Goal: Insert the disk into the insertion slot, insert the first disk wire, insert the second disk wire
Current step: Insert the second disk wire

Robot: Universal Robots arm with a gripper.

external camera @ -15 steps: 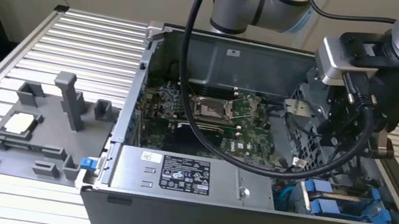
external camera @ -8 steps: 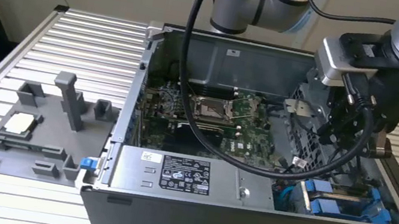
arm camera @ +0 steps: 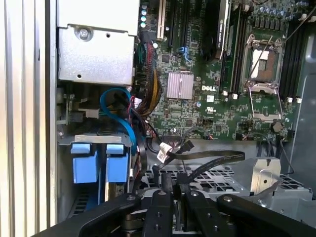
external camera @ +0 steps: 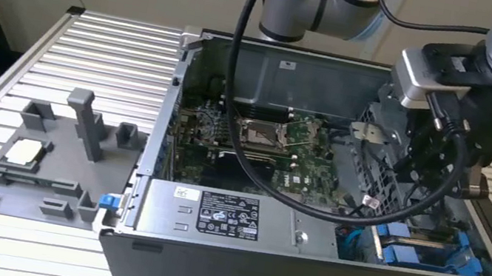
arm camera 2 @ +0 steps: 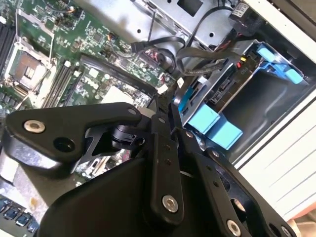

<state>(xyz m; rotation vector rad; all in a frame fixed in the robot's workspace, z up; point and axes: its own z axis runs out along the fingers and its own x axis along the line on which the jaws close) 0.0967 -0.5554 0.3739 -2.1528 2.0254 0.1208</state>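
Inside the insertion slot (external camera: pixel 427 252) sits the disk (arm camera: pixel 96 163); end effector (arm camera: pixel 175 197) seemingly pressed together.

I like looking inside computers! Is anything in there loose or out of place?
Yes: some black cables lie loose over the grey metal drive cage, their ends plugged into nothing. The motherboard's processor socket is bare. The blue disk carrier sits in its bay.
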